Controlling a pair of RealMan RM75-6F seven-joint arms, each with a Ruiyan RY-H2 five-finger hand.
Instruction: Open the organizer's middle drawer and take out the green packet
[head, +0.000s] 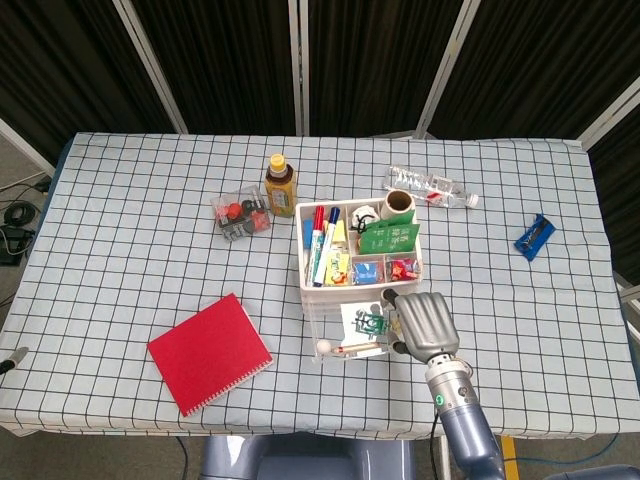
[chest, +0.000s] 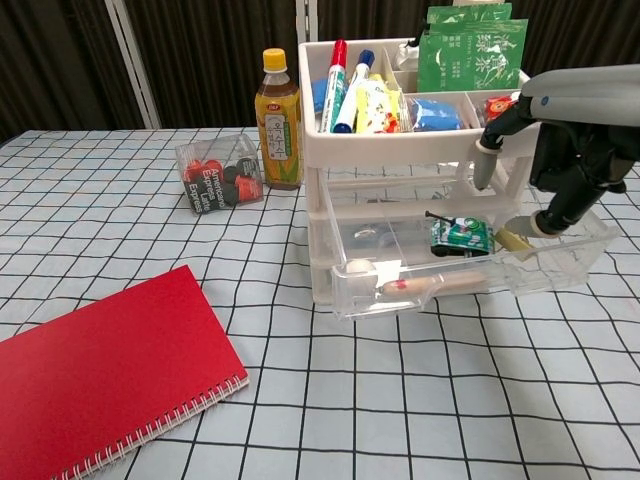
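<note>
Nearest the robot, a red notebook (chest: 105, 370) lies flat on the checked cloth (chest: 420, 400), well left of everything else. Behind it and to the right stands the white organizer (chest: 400, 150), its clear middle drawer (chest: 560, 262) pulled out toward the camera. Along the drawer's front lies a wooden-handled tool with a pale round end (chest: 425, 284); farther back in the same drawer, toward its right, sits the green packet (chest: 461, 236), flat on the drawer floor and untouched. Over the drawer's right end hangs the right hand (chest: 565, 150), dark-palmed under a grey shell, empty; its fingers are apart and bent downward, one pale fingertip (chest: 483, 165) hanging in front of the organizer's upper wall and another low by the drawer's right rim, close to a tan stick there, though contact cannot be told. From the head view the same hand (head: 424, 322) shows just right of the open drawer, beside the packet (head: 371, 322). On top, the organizer's tray holds red and blue markers (chest: 343, 85) upright at the left, small bright packets in the front cells, and larger green sachets (chest: 470, 50) standing at the back. Left of the organizer a tea bottle (chest: 277, 120) with a yellow cap stands upright, with a clear box of red and black bits (chest: 218, 175) beside it. Farther back, in the head view, a water bottle (head: 432, 186) lies on its side, and a blue clip (head: 533, 237) rests well to the right. The left hand's fingertip appears at the left edge of the head view.
</note>
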